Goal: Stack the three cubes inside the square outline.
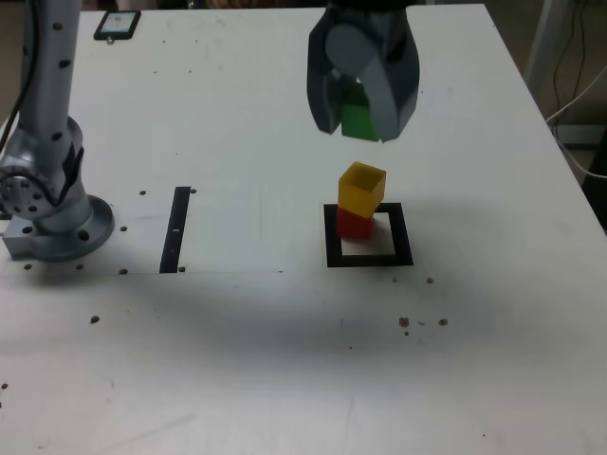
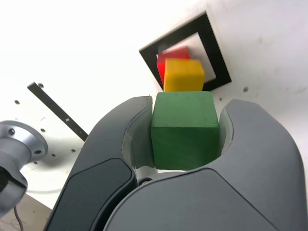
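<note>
The square outline (image 1: 403, 242) lies flat on the counter (image 1: 256, 360) and serves as the reference for all positions. The red cube (image 1: 354, 227) is the lowest block. In the exterior view it sits within the outline, toward the upper-left corner of the border, with the pale centre visible beside and below it. The yellow cube (image 1: 360, 192) rests on top of the red cube; its faces are turned relative to those of the red cube, so the two blocks are not squarely aligned. The green cube (image 2: 185, 130) is raised above the outline and clamped between the two grey fingers (image 2: 264, 144), one on each side of it. In the exterior view, the green cube appears above the yellow cube, with a visible gap between them. In the wrist view, the green cube covers part of the yellow cube's outline; contact between these two cubes is absent in the exterior view. The black strip (image 1: 175, 229) lies flat on the counter, well apart from the outline toward the exterior view's left. The metallic round base (image 1: 71, 230) stands farther from the outline on that same side. The dark-framed panel (image 1: 118, 26) lies near the far edge, beyond the outline and toward the exterior view's left.
</note>
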`<state>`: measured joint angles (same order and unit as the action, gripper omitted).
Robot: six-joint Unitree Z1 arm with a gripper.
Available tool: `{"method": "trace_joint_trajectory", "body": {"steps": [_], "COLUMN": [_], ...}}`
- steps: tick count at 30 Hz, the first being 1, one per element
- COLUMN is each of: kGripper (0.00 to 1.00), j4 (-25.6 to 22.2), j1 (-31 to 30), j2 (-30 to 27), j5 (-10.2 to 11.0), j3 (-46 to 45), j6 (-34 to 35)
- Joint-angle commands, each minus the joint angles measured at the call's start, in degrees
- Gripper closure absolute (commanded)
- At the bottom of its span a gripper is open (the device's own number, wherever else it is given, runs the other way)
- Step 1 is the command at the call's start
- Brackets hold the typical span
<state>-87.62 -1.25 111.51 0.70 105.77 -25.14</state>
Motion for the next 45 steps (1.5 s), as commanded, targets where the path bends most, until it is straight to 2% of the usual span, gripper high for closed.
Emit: {"method": "trace_joint_trajectory", "body": {"steps": [1, 6, 11, 31, 37, 45], "kGripper": [0.83, 0.83, 0.82, 0.81, 0.7, 0.48], "j4": [0.5, 3.2, 6.6, 11.1, 11.5, 11.3], "j1": [-1.3, -2.3, -2.3, -2.4, -2.4, -2.4], "j2": [-0.3, -0.3, 0.0, 0.0, 0.3, 1.5], "j5": [1.0, 2.7, 3.3, 1.0, 1.0, 1.1], "j3": [-0.9, -4.6, -8.2, -11.7, -11.9, -12.1], "j6": [1.3, 2.8, 2.9, 2.9, 2.9, 2.9]}}
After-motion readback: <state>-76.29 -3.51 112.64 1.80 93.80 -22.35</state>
